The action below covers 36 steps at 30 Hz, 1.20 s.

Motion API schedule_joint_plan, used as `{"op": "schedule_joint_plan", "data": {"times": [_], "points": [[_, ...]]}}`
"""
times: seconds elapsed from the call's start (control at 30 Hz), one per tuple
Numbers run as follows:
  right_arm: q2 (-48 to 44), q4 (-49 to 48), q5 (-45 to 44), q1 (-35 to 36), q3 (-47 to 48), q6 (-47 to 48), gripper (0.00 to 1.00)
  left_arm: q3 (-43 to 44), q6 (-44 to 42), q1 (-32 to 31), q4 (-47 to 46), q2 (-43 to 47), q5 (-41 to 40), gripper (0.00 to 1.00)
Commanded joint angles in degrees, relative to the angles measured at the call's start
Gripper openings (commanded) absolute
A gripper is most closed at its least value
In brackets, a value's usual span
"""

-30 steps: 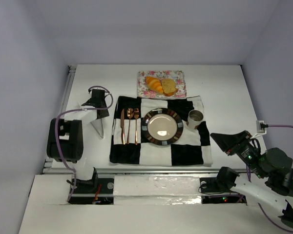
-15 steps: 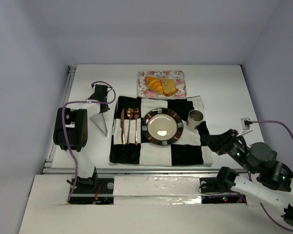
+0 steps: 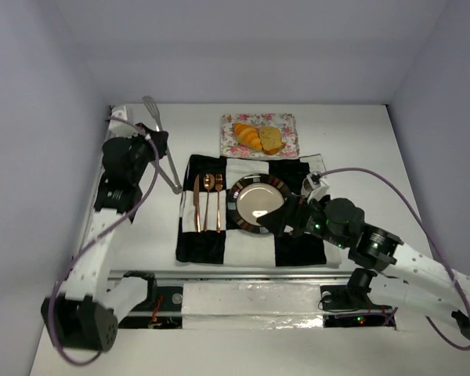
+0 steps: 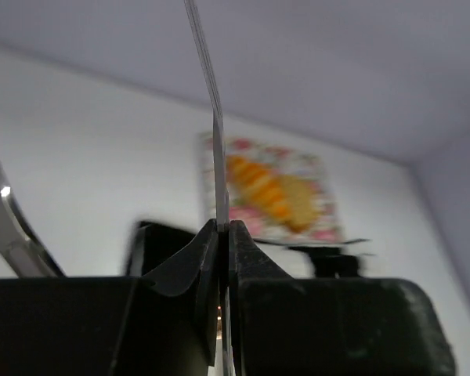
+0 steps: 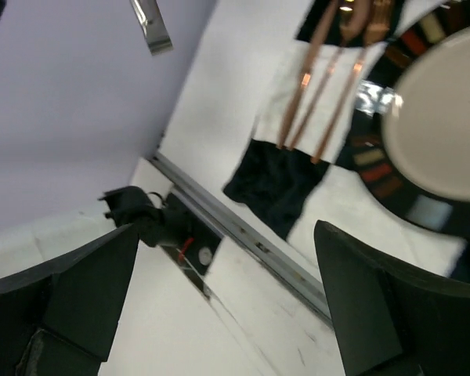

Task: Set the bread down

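The bread, a golden croissant [image 3: 247,135] and a brown-crusted slice [image 3: 271,139], lies on a floral tray [image 3: 288,124] at the back. In the left wrist view the croissant [image 4: 254,182] and slice [image 4: 299,202] show blurred beyond the fingers. My left gripper [image 3: 158,144] is raised at the left, shut on thin metal tongs [image 3: 171,171]. One tong blade [image 4: 209,86] rises from between the pressed jaws [image 4: 223,227]. My right gripper [image 3: 277,220] hangs open and empty over the near right rim of the dark-rimmed plate [image 3: 233,205]. Its jaws [image 5: 227,227] stand wide.
A black-and-white checked cloth [image 3: 298,244] carries the plate, a copper knife, spoon and fork [image 3: 207,200] and a mug [image 3: 313,188]. The right wrist view shows the cutlery [image 5: 329,70], the plate's rim [image 5: 392,168] and the table's front rail [image 5: 243,227].
The left arm rose and swung toward the back, its jaws closing on the tongs. The right arm swept left over the cloth to the plate and opened wide.
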<state>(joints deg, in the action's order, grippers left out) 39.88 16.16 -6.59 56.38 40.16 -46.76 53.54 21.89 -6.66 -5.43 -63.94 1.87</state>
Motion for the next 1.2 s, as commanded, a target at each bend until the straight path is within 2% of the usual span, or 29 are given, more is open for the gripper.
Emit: {"op": "schedule_joint_plan", "data": {"times": [0.0,0.07,0.1,0.23,0.33,0.63,0.77,0.97,1.03,1.17], "points": [[3.26,-26.94,6.24,0.22,-2.46,-1.66,1.00,-6.76,10.34,0.06,-11.50,9.76,23.63,0.00],[8.71,-35.56,7.72,0.22,-1.93,-2.45,1.00,-11.16,18.86,0.06,-20.37,12.43,30.01,0.00],[12.12,-40.29,8.08,0.22,-1.76,-2.89,1.00,-14.74,25.94,0.06,-28.85,14.70,35.26,0.00],[17.85,-46.91,8.52,0.22,-0.27,-4.83,1.00,-22.32,40.64,0.06,-48.04,18.50,40.14,0.00],[22.51,-51.82,11.85,0.22,0.53,-6.23,1.00,-25.57,46.03,0.06,-58.59,18.33,41.99,0.00],[32.62,-54.65,15.81,1.36,3.25,-6.23,1.00,-30.07,54.75,-3.36,-74.53,16.92,40.59,0.00],[35.97,-57.81,17.92,3.47,5.01,-6.50,1.00,-30.86,52.83,-6.26,-74.12,16.57,38.92,0.00],[37.38,-66.96,18.80,4.09,1.77,-8.60,1.00,-31.92,51.06,-8.19,-73.14,17.10,37.42,0.00],[35.89,-64.35,16.89,4.09,0.45,-8.35,1.00,-31.66,51.06,-8.20,-73.14,17.62,37.24,0.00],[28.96,-58.54,7.67,4.09,-3.77,-7.03,1.00,-29.99,49.30,-8.20,-69.46,18.77,37.07,0.00]]}}
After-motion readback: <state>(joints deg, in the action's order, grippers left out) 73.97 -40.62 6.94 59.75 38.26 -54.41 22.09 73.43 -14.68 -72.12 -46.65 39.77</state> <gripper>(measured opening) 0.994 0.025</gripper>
